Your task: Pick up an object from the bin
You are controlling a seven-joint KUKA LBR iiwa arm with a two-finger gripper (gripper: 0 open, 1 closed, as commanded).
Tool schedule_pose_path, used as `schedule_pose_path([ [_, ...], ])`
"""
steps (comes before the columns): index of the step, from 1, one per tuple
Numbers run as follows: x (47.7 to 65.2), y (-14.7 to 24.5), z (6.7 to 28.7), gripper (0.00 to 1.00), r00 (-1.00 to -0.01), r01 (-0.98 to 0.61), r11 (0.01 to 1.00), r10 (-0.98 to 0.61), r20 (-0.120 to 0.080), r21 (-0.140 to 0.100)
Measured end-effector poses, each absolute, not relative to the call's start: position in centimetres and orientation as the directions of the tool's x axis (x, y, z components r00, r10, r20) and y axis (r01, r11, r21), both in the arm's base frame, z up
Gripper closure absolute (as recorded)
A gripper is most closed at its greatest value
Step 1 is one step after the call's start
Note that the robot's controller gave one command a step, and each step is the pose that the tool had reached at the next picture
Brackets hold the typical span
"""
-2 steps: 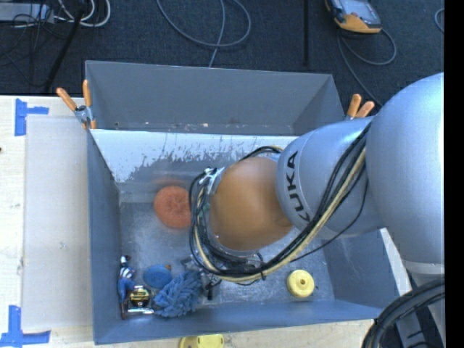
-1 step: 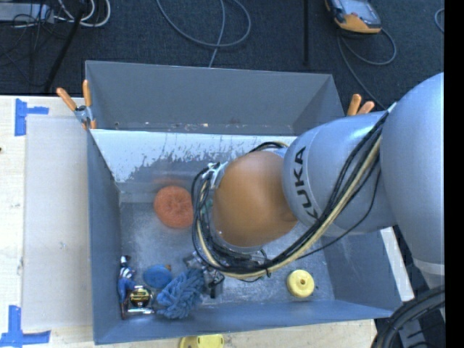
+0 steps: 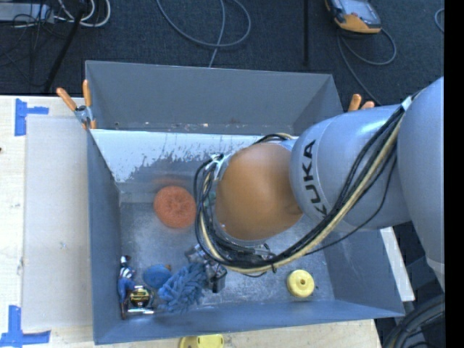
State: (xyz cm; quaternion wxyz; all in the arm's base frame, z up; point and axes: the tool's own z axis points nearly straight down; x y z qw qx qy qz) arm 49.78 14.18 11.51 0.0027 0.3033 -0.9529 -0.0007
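Blue knitted cloth [image 3: 180, 287] at bin [image 3: 103, 230] front, gripper [image 3: 210, 271] over it; jaw state unclear

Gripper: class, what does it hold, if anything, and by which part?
Cannot be told. The gripper sits at the blue ropy tangle near the bin's front wall; no hold shows.

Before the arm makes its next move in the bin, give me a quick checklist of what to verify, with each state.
1. Gripper down in the bin, lower left of the view: ok.
2. Blue knitted bundle right by the gripper: ok.
3. Bundle gripped: cannot tell.
4. Bundle free of neighbours: not ok, blue lump and small black-and-yellow thing lie against it.
5. Orange disc and yellow ring apart from the gripper: ok.
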Motion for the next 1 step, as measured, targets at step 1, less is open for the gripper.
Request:
schedule_pose_path([
  [1,49.78,14.20,13.32,1.00,-0.816,-0.577,0.816,-0.577,0.002,0.002],
])
